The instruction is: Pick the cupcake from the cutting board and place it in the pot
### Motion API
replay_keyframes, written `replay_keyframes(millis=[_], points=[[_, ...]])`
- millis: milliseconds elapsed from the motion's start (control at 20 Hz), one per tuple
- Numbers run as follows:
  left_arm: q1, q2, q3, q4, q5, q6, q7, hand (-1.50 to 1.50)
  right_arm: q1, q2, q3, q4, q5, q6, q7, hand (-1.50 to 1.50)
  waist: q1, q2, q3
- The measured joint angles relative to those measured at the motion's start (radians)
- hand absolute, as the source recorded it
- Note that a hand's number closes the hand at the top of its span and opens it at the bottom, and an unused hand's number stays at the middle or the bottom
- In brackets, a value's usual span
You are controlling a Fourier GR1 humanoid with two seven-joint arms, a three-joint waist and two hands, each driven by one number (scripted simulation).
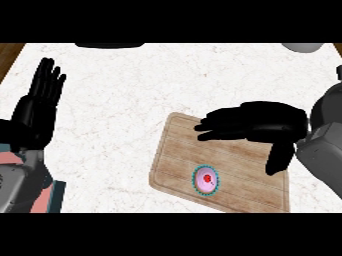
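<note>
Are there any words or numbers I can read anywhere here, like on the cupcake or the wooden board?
None: no words, numbers or signs show anywhere.
The cupcake has only a red dot on pink icing, no writing.
The cutting board shows plain wood grain.
The left forearm carries dark marks, too blurred to read as letters.

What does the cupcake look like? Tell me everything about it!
The cupcake is seen from straight above, so it looks like a small circle. It has pink frosting, a red dot on top like a cherry, and a teal frilly wrapper round its edge. It sits upright on the near part of the wooden cutting board. Nothing else touches it. The right hand hovers over the board's far end, open, apart from it.
</note>
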Motion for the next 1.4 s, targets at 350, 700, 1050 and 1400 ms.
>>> replay_keyframes(millis=[350,700,1050,1400], points=[[-0.011,-0.012,0.025,-0.017,-0.018,-0.016,0.034,0.0,0.044,0.073,0.025,0.018,0.109,-0.006,-0.007,-1.5,-0.002,0.0,0.0],[-0.01,-0.038,0.051,0.007,-0.039,-0.044,0.017,0.0,0.115,0.126,0.007,-0.012,0.177,-0.035,-0.039,-1.5,-0.005,0.0,0.0],[0.0,-0.059,0.073,-0.004,-0.067,-0.063,0.023,0.0,0.157,0.196,-0.01,-0.009,0.305,-0.038,-0.005,-1.5,-0.004,-0.001,0.0],[0.013,-0.077,0.089,-0.039,-0.084,-0.08,0.054,0.0,0.193,0.3,-0.009,0.071,0.421,-0.065,-0.024,-1.5,-0.002,0.0,0.0]])
